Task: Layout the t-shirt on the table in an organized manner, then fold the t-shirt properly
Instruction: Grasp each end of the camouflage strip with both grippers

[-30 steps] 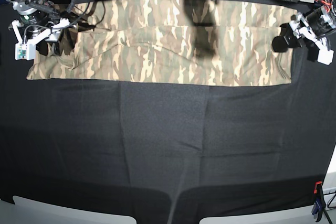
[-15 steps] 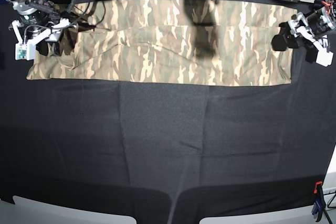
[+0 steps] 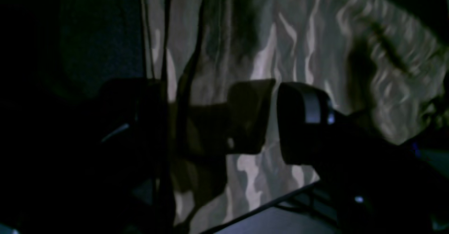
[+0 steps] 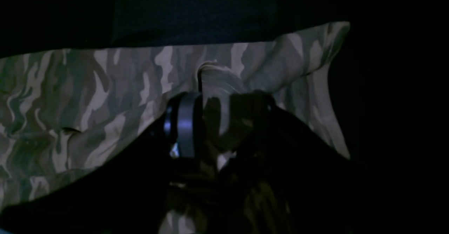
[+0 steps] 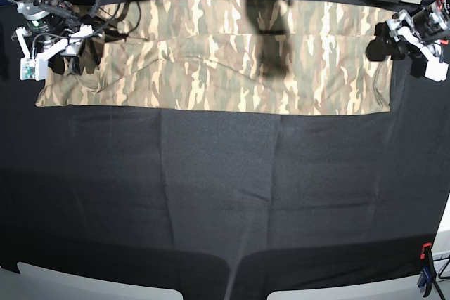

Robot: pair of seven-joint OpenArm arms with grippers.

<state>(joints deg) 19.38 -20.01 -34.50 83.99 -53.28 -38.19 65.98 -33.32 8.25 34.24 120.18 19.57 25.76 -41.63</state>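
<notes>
Right wrist view: the right gripper (image 4: 219,121) hangs part open over the one t-shirt (image 5: 211,57); the left gripper (image 3: 210,121) hangs spread wide over its hem. The shirt lies at twelve o'clock on one black table (image 5: 225,194).

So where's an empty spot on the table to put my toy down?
The big bare stretch of black table in front of the t-shirt, from its near edge down to the table's front edge, is free. The far strip is crowded: the shirt spans it, with the part-open right gripper above one end and the open left gripper at the other.
</notes>
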